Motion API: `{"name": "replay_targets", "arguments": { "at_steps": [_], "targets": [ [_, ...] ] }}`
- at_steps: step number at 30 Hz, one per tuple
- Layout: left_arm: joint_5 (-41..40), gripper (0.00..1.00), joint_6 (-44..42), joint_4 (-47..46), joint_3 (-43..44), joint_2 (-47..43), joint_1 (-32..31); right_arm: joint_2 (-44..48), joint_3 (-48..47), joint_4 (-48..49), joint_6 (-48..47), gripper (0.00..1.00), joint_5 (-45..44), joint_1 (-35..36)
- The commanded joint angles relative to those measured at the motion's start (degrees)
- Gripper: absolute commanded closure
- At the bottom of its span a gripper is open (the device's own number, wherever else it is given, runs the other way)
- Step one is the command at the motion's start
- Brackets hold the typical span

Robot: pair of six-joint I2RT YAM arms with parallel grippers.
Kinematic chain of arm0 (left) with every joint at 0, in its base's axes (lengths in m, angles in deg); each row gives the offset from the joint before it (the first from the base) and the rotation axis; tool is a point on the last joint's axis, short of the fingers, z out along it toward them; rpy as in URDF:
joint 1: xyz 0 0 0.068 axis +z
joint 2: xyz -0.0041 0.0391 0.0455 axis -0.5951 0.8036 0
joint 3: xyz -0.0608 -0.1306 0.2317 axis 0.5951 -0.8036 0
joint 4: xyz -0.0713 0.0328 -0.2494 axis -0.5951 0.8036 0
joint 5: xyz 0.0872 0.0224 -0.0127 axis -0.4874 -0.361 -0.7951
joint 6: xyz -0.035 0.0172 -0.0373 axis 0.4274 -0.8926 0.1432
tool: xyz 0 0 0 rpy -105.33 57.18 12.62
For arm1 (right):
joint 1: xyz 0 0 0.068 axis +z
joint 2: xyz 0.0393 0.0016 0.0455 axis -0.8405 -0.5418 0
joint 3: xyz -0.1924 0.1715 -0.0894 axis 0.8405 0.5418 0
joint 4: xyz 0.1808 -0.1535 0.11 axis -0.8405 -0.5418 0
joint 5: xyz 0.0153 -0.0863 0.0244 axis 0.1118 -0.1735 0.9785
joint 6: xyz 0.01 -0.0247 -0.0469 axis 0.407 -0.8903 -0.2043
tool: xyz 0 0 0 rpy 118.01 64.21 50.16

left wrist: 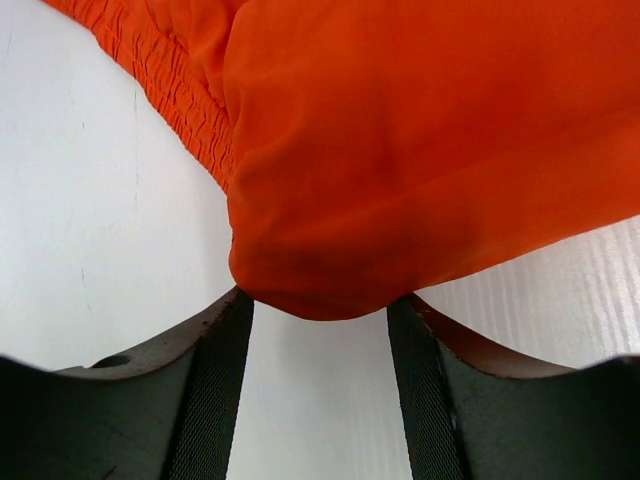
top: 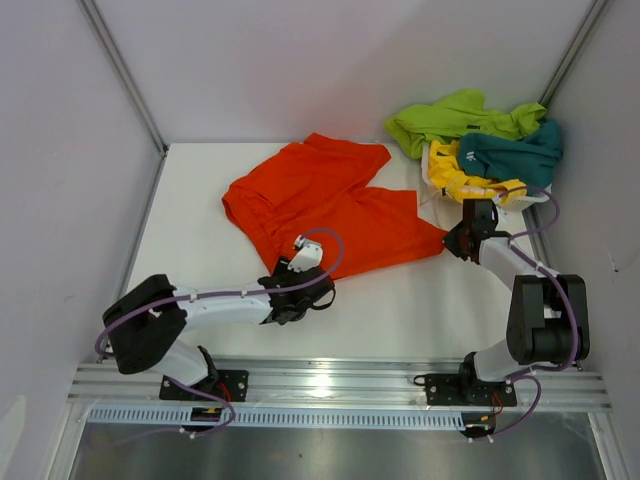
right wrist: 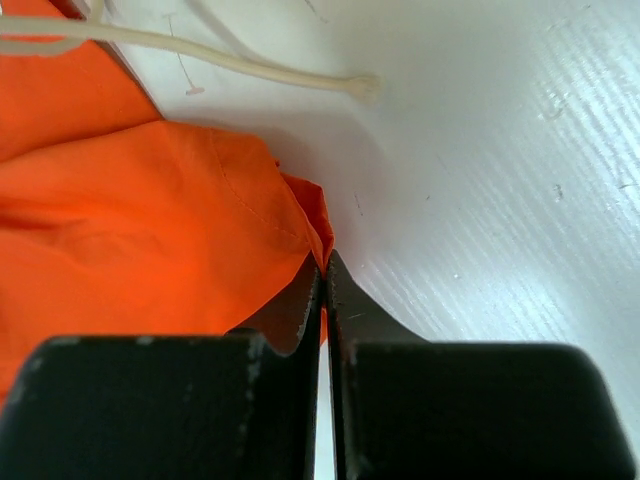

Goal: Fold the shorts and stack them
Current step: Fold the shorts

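White table [top: 400, 310], bare along the near side and the left.

Spread over its middle: the orange shorts [top: 330, 205], mostly flat with some rumpling, waistband to the left, one leg reaching toward the far side, the other running right.

Heaped at the far right corner, well apart from the left arm: lime green shorts [top: 450, 118] farthest back, teal shorts [top: 515, 152] to their right, yellow shorts [top: 450, 172] nearest, bunched and overlapping.

Stretched low from the near left toward the middle: left arm [top: 215, 305]. Bent up from the near right: right arm [top: 540, 310].

At the near edge of the orange cloth, close to the gathered waistband: left gripper [left wrist: 320, 300], jaws standing apart, a rounded fold of orange between the tips and touching both.

At the right corner of the near leg: right gripper [right wrist: 323, 265], jaws closed tight, pinching a thin sliver of orange hem.

Just beyond that corner, hanging above the table: a pale cord [right wrist: 250, 68] with a knotted end.
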Motion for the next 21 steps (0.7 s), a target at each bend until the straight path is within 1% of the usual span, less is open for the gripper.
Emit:
{"name": "replay_targets", "arguments": {
  "at_steps": [1, 2, 3, 5, 6, 8, 11, 12, 13, 16, 21],
  "targets": [
    [0.8, 0.42, -4.1, -5.5, -1.0, -3.5, 0.4, 0.8, -3.8, -0.2, -1.0, 1.0, -1.1, -1.0],
    [1.1, 0.41, -4.6, -5.8, -1.0, -3.6, 0.4, 0.9, -5.0, -0.4, -1.0, 1.0, -1.2, -0.9],
    [1.6, 0.33, -4.8, -5.9, -1.1, -3.5, 0.4, 1.2, -5.7, -0.8, -1.1, 1.0, -1.3, -1.0],
    [2.9, 0.22, -4.8, -6.0, -1.2, -3.4, 0.4, 1.3, -7.2, -2.0, -1.1, 1.0, -1.3, -1.0],
    [3.3, 0.15, -4.8, -6.1, -1.2, -3.4, 0.3, 1.2, -9.4, -2.4, -1.2, 1.0, -1.4, -1.0],
    [3.4, 0.11, -4.8, -6.3, -1.2, -3.5, 0.4, 1.1, -11.5, -4.2, -1.6, 1.0, -1.7, -1.0],
    [4.2, 0.09, -5.5, -7.7, -1.8, -4.3, 0.3, 0.5, -15.4, -5.8, -2.3, 1.0, -1.6, -1.0],
    [4.7, 0.09, -5.7, -8.4, -2.4, -4.7, 0.4, 0.3, -17.1, -6.4, -2.4, 1.0, -1.5, -2.6],
    [5.0, 0.08, -6.3, -9.6, -3.1, -4.9, 0.3, -0.2, -17.8, -6.8, -2.7, 1.0, -1.5, -2.6],
    [6.4, 0.07, -7.7, -11.9, -4.0, -5.5, 0.3, -1.2, -19.7, -7.5, -2.7, 1.0, -1.2, -3.3],
    [5.1, 0.07, -7.6, -11.8, -2.7, -2.1, 0.3, -1.7, -20.0, -7.1, -2.5, 1.0, -0.4, -3.6]
  ]
}}
